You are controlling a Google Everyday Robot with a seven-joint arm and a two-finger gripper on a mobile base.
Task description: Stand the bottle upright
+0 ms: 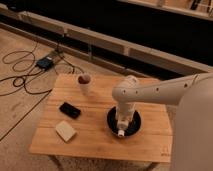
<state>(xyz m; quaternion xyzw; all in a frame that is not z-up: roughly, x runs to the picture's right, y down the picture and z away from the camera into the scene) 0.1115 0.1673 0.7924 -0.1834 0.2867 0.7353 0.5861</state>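
At centre frame: low wooden table, rectangular, plank top, standing on a pale floor. On its right half: black bowl, round and shallow. Over the bowl: white robot arm, entering from the right edge of the frame and bending down at a rounded joint; gripper lowered into the bowl, fingers clenched together. At the bowl's near rim, just below the gripper: bottle, small, pale, only its whitish end showing; whether it is caught between the fingers cannot be told, nor whether it lies flat or tilted. At the table's far edge, left of the arm: white cup, upright, brownish at the top, well apart from the bowl. On the left half: flat black rectangular object, lying askew; nearer the front edge, a pale tan rectangular block. On the floor, upper left of the frame: dark box with black cables looping away from it.
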